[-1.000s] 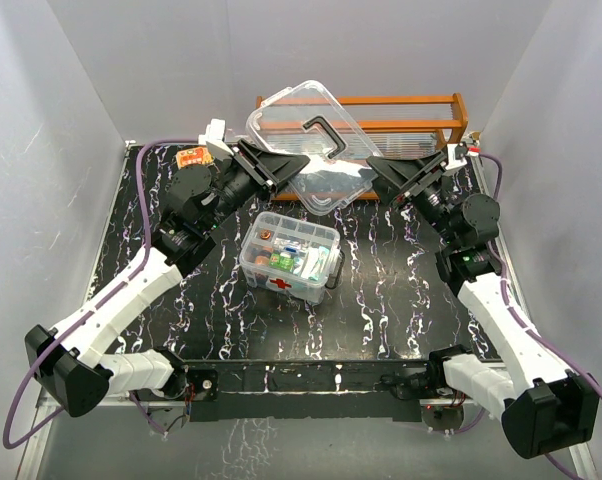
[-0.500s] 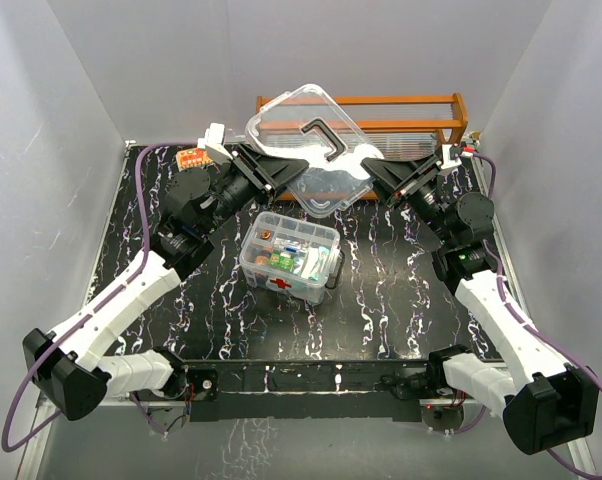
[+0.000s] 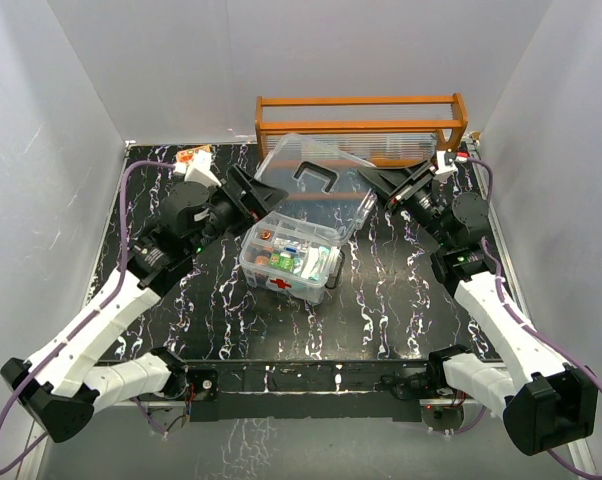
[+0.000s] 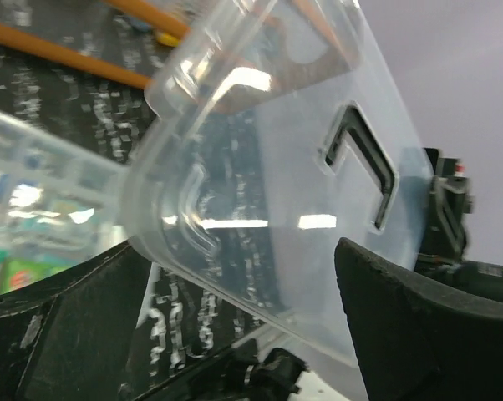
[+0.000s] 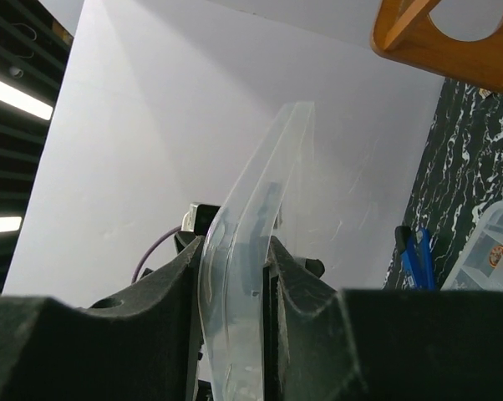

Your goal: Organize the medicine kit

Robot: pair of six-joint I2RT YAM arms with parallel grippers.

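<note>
- Okay, top view: the clear lid (image 3: 321, 165) hangs tilted over the back of the open box (image 3: 281, 283), which sits mid-frame on the table (image 3: 381, 300), below the orange rack (image 3: 361, 102). The right gripper (image 3: 373, 182) pinches the lid's right edge. The left gripper (image 3: 256, 195) sits at its left edge.
- Left wrist: the jaws are spread wide with the lid's corner between them, gripping nothing. You can't judge that from above.
- Right wrist: the fingers (image 5: 134, 317) are clenched on the lid's thin rim, and only this view shows how little plastic they've got. With one pinch point, I reckon the lid could swing or slip and land crooked on the box.
</note>
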